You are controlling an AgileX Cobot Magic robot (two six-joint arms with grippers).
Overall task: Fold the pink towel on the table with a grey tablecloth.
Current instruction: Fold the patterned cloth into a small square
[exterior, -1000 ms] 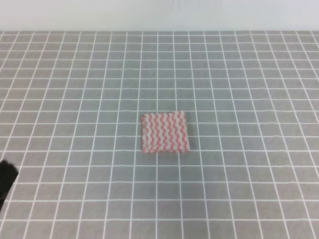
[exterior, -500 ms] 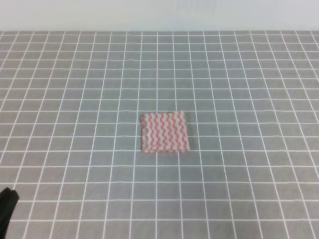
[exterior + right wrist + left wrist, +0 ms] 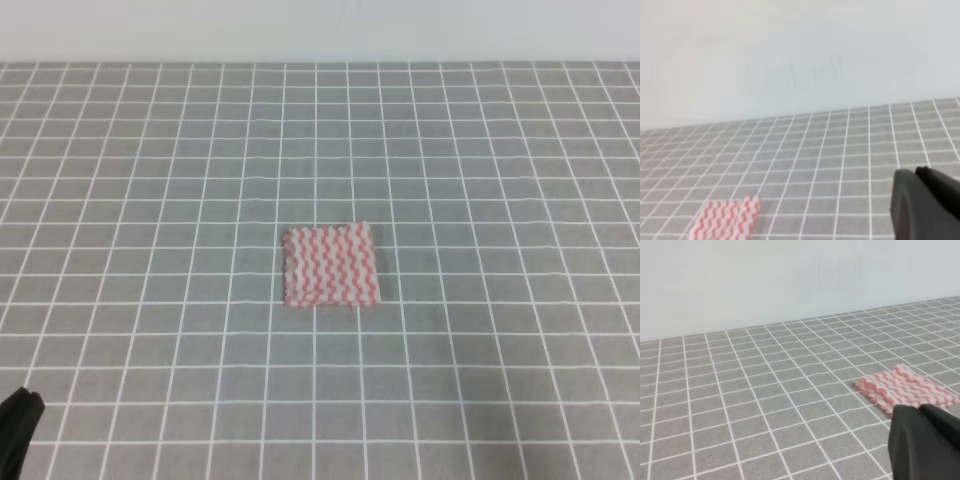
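The pink towel (image 3: pixel 330 265) lies flat in the middle of the table with a grey tablecloth (image 3: pixel 150 200) as a small rectangle about two grid squares wide. My left gripper (image 3: pixel 18 425) shows only as a dark tip at the bottom left corner, far from the towel. In the left wrist view its fingers (image 3: pixel 922 440) are pressed together with nothing held, and the towel (image 3: pixel 905 388) lies ahead on the right. The right gripper (image 3: pixel 916 171) is outside the high view. In the right wrist view it looks shut and empty, with the towel (image 3: pixel 727 220) at lower left.
A plain pale wall (image 3: pixel 320 30) runs along the table's far edge. Grey gridded cloth surrounds the towel on every side.
The dark left gripper has drawn back down toward the bottom left corner of the high view. The towel has stayed where it was.
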